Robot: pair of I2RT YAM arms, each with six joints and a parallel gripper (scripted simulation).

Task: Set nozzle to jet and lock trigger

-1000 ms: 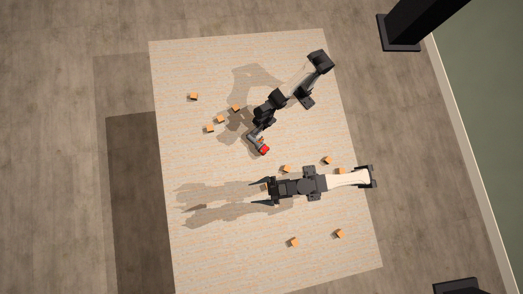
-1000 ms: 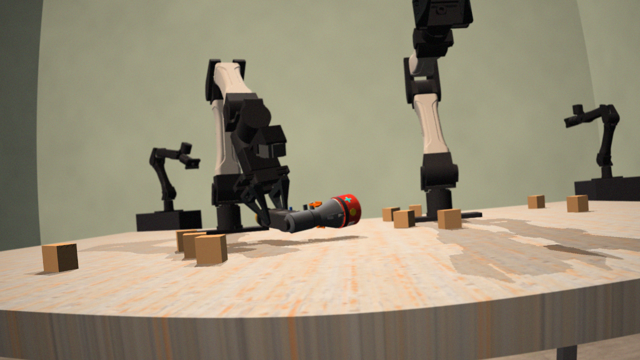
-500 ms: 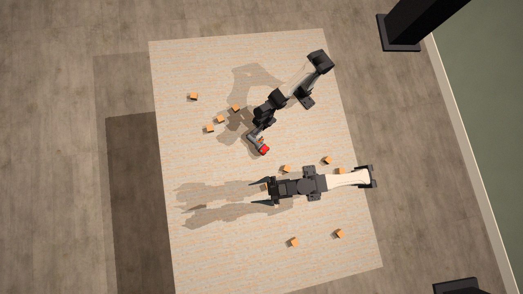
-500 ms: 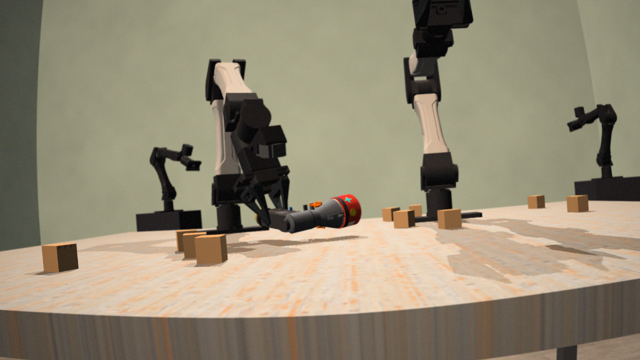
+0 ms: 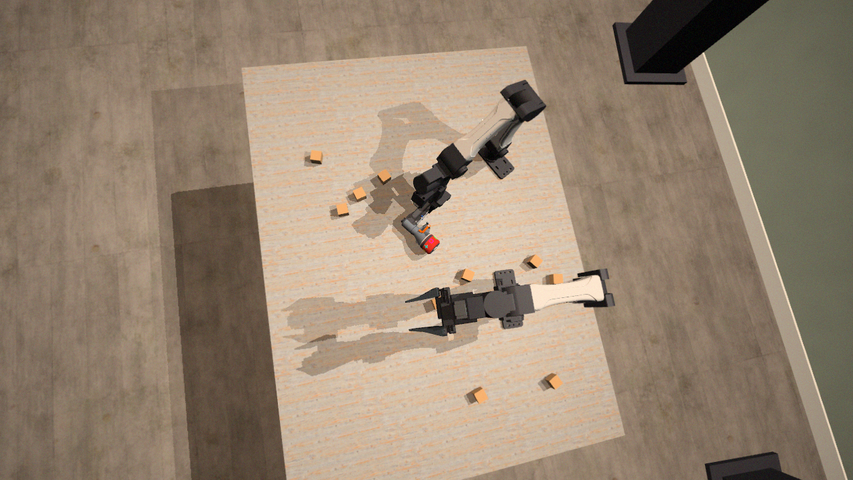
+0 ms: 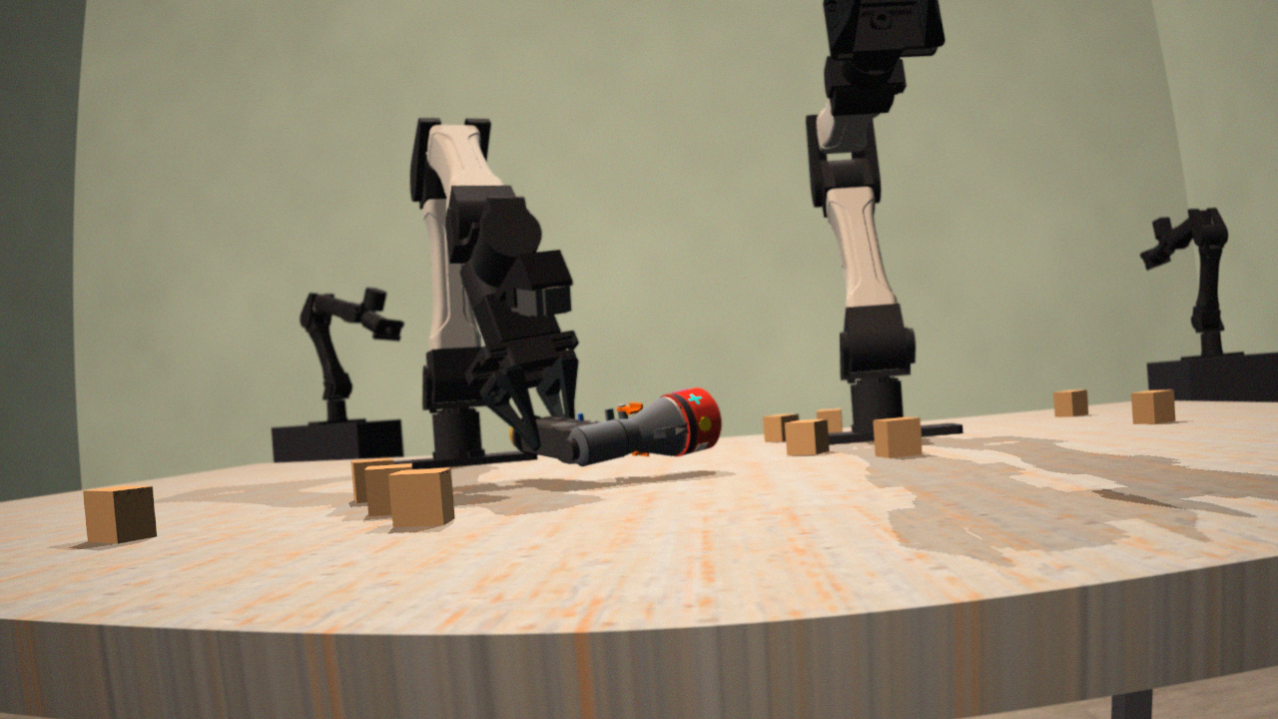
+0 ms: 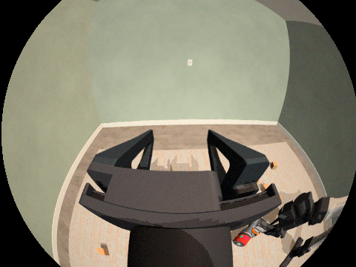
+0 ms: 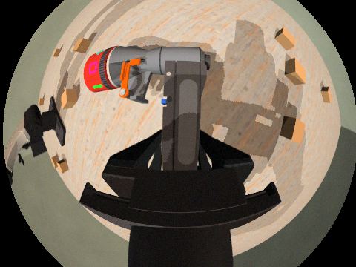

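The grey hose nozzle (image 5: pixel 414 229) (image 6: pixel 661 430) (image 8: pixel 148 55) hangs on its side a little above the table, its shadow apart below it. My right gripper (image 6: pixel 549 428) (image 8: pixel 179 133) is shut on its handle (image 8: pixel 182 96). The red spray ring (image 5: pixel 429 245) (image 6: pixel 707 428) (image 7: pixel 241 241) (image 8: pixel 92 72) shows a cyan plus on top and a yellow disc in the exterior view, and a magenta square and green bar in the right wrist view. The white arrow cannot be made out. One orange lever (image 8: pixel 125 78) shows beside the trigger. My left gripper (image 5: pixel 408 315) (image 7: pixel 180 134) is open and empty, high and apart from the nozzle.
Several small orange cubes stand on the table (image 5: pixel 358 417) (image 6: pixel 625 572). A cube (image 5: pixel 466 275) stands between the nozzle and the left arm, and another cube (image 5: pixel 384 176) stands near the right arm. The table's edge lies beyond the cubes on the far side from the arm bases.
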